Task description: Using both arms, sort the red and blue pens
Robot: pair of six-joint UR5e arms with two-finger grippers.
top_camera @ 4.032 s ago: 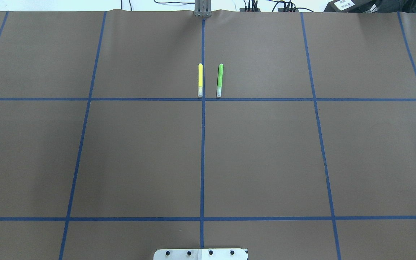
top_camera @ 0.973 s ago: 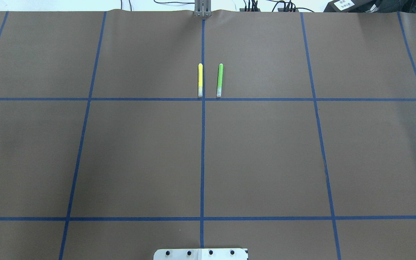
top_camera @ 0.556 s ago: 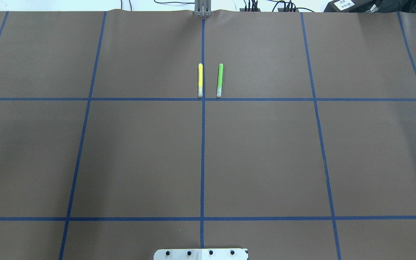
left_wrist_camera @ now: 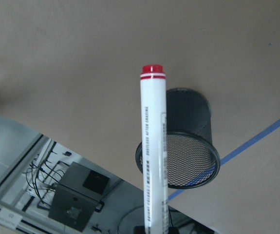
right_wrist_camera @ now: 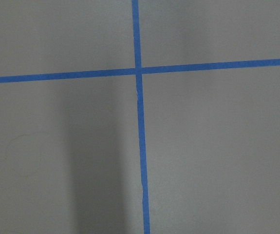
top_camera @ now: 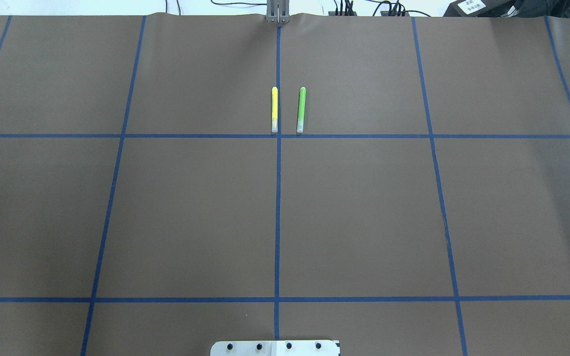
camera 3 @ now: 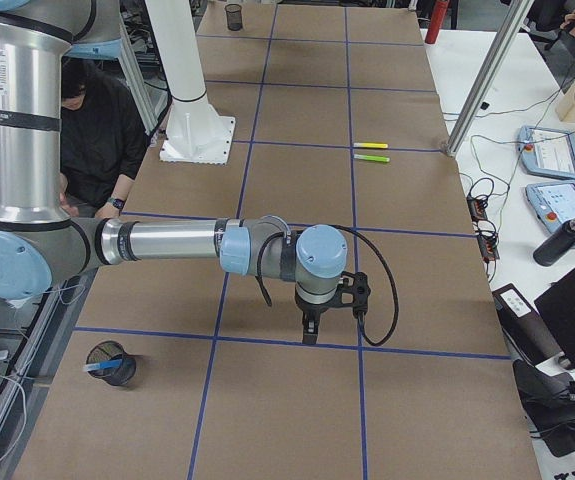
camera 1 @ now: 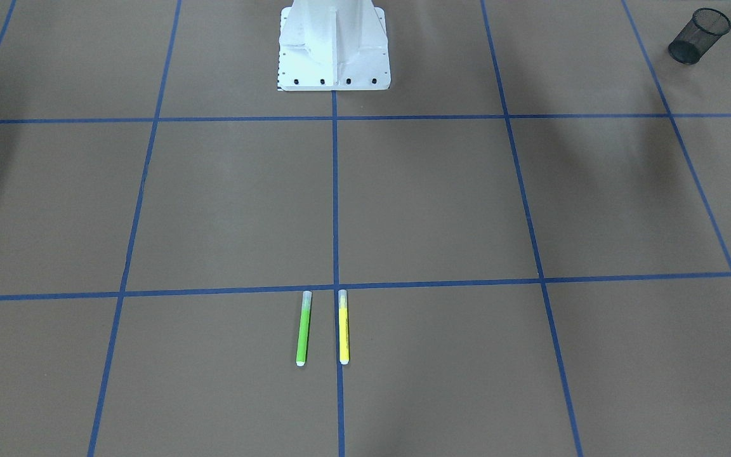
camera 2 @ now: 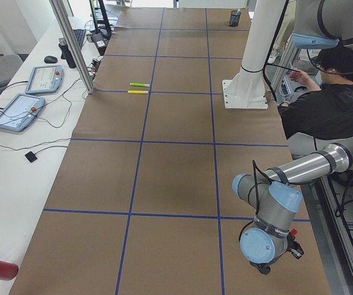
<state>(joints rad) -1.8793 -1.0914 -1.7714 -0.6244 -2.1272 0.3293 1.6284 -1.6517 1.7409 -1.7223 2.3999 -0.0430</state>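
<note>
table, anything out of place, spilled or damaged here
Nothing stands out. The yellow marker and green marker lie flat, parallel and apart, by the centre tape line. The red-capped pen is held in front of the left wrist camera, by the black mesh cup. No spill or damage shows.

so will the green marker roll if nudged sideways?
Probably: the green marker looks like a slim round barrel lying flat on brown paper, so likely rolls. Seems stiff and light. Rolled toward the robot's left, it could hit the yellow marker lying parallel.
</note>
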